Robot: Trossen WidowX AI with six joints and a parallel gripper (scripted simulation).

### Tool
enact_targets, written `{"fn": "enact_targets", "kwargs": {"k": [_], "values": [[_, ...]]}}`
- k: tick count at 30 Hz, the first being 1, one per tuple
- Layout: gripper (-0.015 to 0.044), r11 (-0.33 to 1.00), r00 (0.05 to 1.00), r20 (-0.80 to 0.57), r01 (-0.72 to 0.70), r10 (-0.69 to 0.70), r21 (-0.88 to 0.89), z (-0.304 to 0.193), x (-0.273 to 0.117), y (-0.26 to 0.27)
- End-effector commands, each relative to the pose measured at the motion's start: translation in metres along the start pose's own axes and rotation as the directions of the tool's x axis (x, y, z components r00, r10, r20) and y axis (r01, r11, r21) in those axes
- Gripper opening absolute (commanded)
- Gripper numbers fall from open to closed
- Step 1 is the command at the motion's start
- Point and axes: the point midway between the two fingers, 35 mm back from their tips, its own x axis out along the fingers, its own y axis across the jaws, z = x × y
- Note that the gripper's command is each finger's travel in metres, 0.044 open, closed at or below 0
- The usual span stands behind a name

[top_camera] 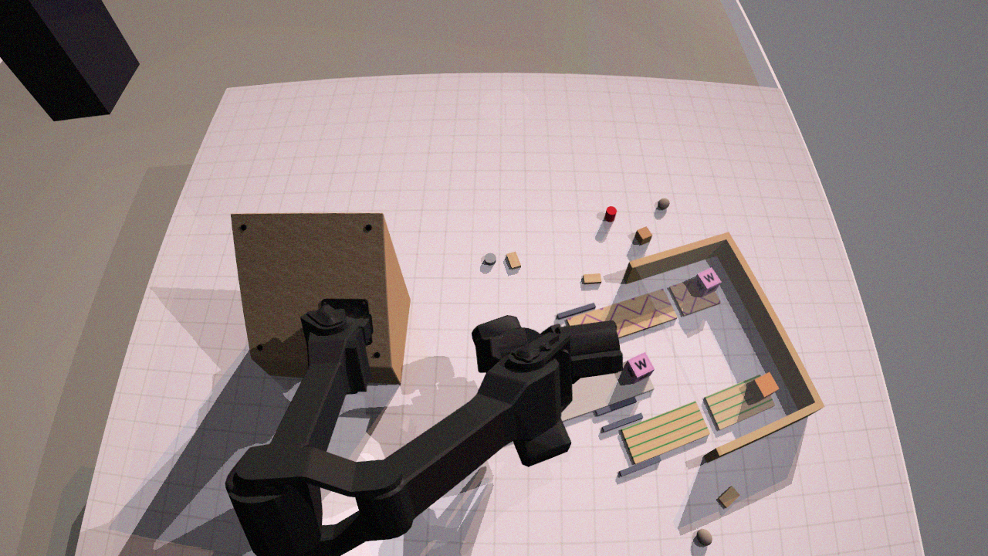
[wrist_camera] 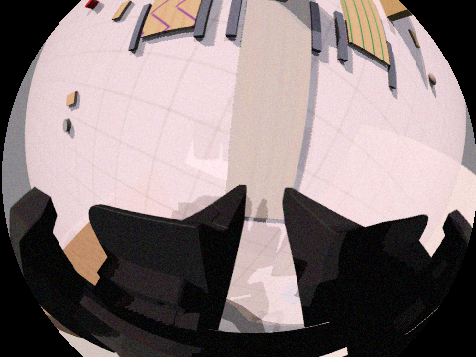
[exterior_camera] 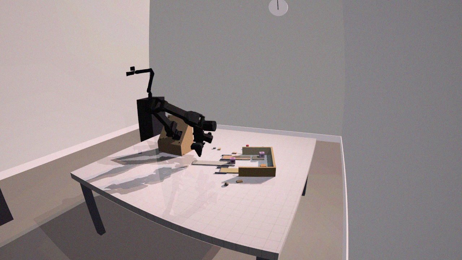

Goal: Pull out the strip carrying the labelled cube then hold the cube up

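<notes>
The plain beige strip [top_camera: 599,395] [exterior_camera: 209,163] [wrist_camera: 270,104] is in one piece, partly hidden by the arm in the top view. A pink cube marked W [top_camera: 640,366] [exterior_camera: 232,160] stands on its far end, outside the walled frame. My gripper [exterior_camera: 199,155] [wrist_camera: 265,193] is partly open and empty, above the strip's near end. The zigzag strip [top_camera: 642,312] [wrist_camera: 175,15] is split by a gap; its far piece [top_camera: 692,300] bears another pink W cube [top_camera: 708,278] [exterior_camera: 261,154]. The green-striped strip [top_camera: 664,432] [wrist_camera: 364,30] is split too; its far piece [top_camera: 731,406] bears an orange block [top_camera: 765,384] [exterior_camera: 263,165].
A three-sided wooden wall [top_camera: 768,321] [exterior_camera: 256,171] surrounds the far pieces. Dark rails [top_camera: 621,423] [wrist_camera: 340,37] flank the strips. A red cylinder [top_camera: 610,215], a brown cube [top_camera: 643,235] and several small pieces lie around. A large wooden block [top_camera: 310,269] [exterior_camera: 175,145] stands near the arm.
</notes>
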Motion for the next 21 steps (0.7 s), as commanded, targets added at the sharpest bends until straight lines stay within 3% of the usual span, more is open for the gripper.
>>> {"fn": "enact_targets", "kwargs": {"k": [1,10,21], "values": [[0.0210,0.999,1.000,-0.003,0.000,0.000,-0.040,0.015,-0.001,0.000],[0.0440,0.999,1.000,-0.002,0.000,0.000,-0.039,0.045,-0.005,-0.003],[0.0440,0.999,1.000,-0.001,0.000,0.000,-0.038,0.082,-0.010,-0.008]]}}
